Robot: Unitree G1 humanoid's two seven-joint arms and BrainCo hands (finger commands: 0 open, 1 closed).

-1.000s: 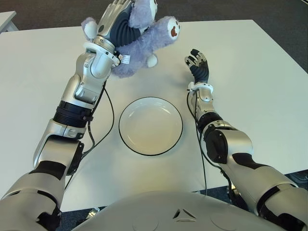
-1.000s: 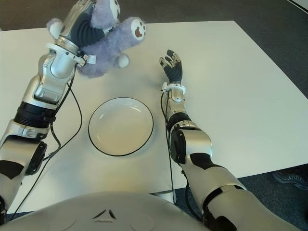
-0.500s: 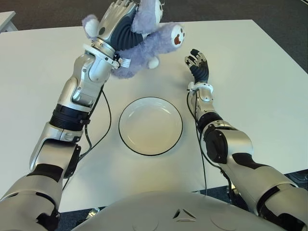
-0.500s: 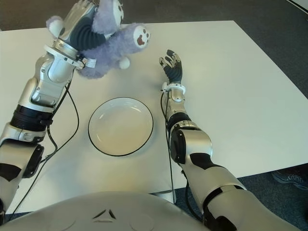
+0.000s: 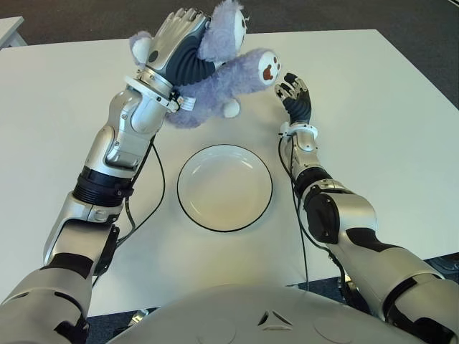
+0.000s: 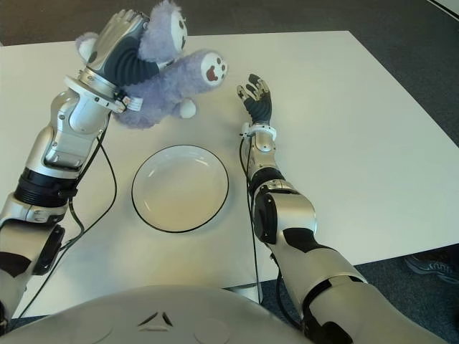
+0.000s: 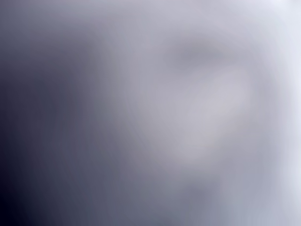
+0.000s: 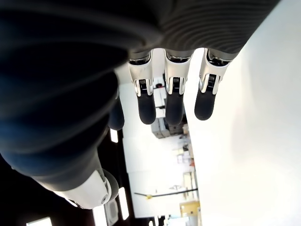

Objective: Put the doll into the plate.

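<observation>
Left hand (image 5: 179, 39) clamped round purple doll (image 5: 229, 75), held aloft at upper centre-left of frame. Since a second ago, carried lower and rightward, doll's foot now just beside right hand (image 5: 294, 92). Not yet over plate (image 5: 224, 187) at centre; likely transport step, lowering and release ahead. Right hand idle, fingers loosely extended, holding nothing, above white table (image 5: 373, 107).

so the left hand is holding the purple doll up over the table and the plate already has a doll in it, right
Not quite: the plate holds nothing, as the left eye view shows. The rest stands: the left hand holds the purple doll up over the table, beyond the plate. The right hand is idle, right of the doll.
</observation>
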